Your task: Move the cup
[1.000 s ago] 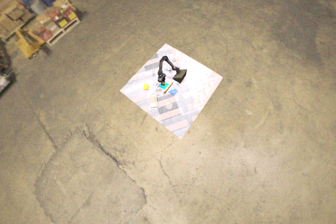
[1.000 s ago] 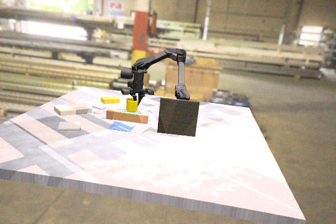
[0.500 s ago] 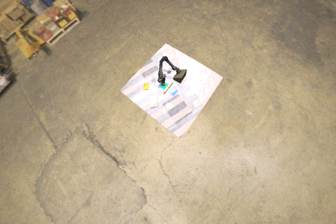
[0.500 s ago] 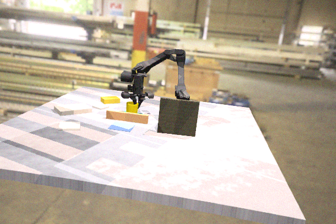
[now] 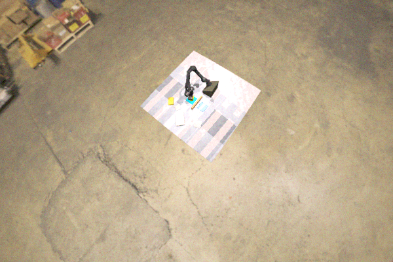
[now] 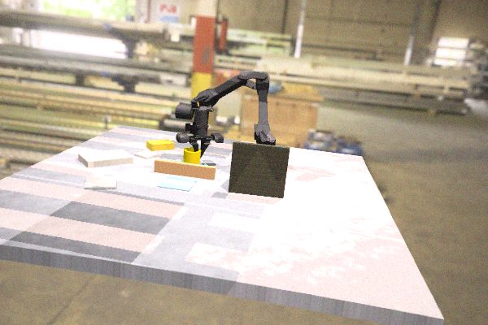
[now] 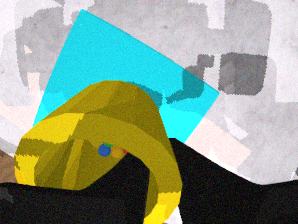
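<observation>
A striped counter (image 5: 229,108) (image 6: 309,252) carries a dark upright block (image 5: 210,88) (image 6: 259,169). In the exterior view, at its ten o'clock, the claw (image 5: 191,97) (image 6: 199,152) grips a yellow cup (image 6: 192,156) (image 7: 120,120) by its wall, at the cyan pad (image 5: 191,100) (image 7: 125,60). Marbles (image 7: 104,150) sit inside.

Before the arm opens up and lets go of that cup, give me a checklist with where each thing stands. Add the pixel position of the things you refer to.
1. Gripper (image 5: 190,98) (image 6: 199,151) (image 7: 158,144) holding the cup (image 5: 192,98) (image 6: 192,156) (image 7: 110,95) by its wall: ok.
2. Cup upright: ok, by the exterior view.
3. Marbles (image 7: 104,150) in the cup: ok for those visible; full count unknown.
4. Cup at the cyan pad (image 5: 188,100) (image 7: 100,55): ok.
5. Cup's base resting flat on that pad: cannot tell; the orange-brown bar (image 5: 196,102) (image 6: 185,169) hides its lower edge.
6. Cup released: not ok.
</observation>
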Controlling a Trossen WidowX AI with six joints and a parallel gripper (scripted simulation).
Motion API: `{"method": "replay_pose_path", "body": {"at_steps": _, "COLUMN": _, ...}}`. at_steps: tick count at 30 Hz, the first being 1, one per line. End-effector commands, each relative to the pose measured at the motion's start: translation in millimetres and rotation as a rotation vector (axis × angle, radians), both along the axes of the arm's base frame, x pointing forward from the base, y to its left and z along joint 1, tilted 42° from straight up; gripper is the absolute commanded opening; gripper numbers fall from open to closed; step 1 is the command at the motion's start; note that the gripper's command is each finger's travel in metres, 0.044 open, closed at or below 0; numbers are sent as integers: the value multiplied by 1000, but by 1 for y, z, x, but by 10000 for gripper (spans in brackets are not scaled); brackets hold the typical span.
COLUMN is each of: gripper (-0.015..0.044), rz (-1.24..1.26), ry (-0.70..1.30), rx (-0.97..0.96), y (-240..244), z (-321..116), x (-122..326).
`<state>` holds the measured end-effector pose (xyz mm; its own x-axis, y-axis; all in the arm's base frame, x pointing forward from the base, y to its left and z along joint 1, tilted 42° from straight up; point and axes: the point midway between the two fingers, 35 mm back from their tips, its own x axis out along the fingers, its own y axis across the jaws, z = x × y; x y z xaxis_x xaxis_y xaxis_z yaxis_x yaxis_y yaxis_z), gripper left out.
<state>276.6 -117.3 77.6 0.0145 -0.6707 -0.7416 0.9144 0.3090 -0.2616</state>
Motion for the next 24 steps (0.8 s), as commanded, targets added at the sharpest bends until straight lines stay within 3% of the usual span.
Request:
{"method": "replay_pose_path", "body": {"at_steps": 1, "gripper": 105, "rz": -1, "ry": -1, "rx": 0, "y": 0, "z": 0, "x": 0}}
{"method": "replay_pose_path", "body": {"at_steps": 3, "gripper": 147, "rz": -1, "ry": -1, "rx": 0, "y": 0, "z": 0, "x": 0}}
{"method": "replay_pose_path", "body": {"at_steps": 24, "gripper": 147, "rz": 1, "ry": 1, "rx": 1, "y": 15, "z": 15, "x": 1}}
